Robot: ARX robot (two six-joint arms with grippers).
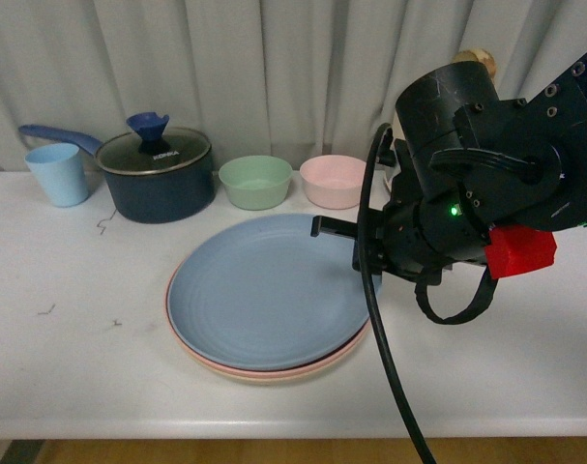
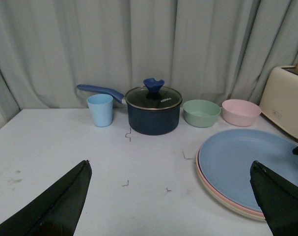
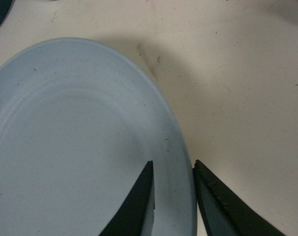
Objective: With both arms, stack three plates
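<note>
The blue plate (image 1: 264, 290) lies on top of a stack in the middle of the white table, with the pink plate (image 1: 191, 348) under it and the beige plate (image 1: 274, 375) lowest; only their rims show. My right gripper (image 3: 173, 164) is slightly open at the blue plate's (image 3: 70, 147) right rim, one finger over it and one outside. In the front view that gripper (image 1: 322, 227) reaches in from the right. My left gripper (image 2: 171, 167) is open and empty above the table, left of the stack (image 2: 247, 167).
At the back stand a light blue cup (image 1: 59, 174), a dark blue lidded saucepan (image 1: 158, 174), a green bowl (image 1: 256, 182) and a pink bowl (image 1: 334, 181). A cream toaster (image 2: 286, 101) stands at the back right. The right arm's cable (image 1: 390, 358) hangs over the front edge.
</note>
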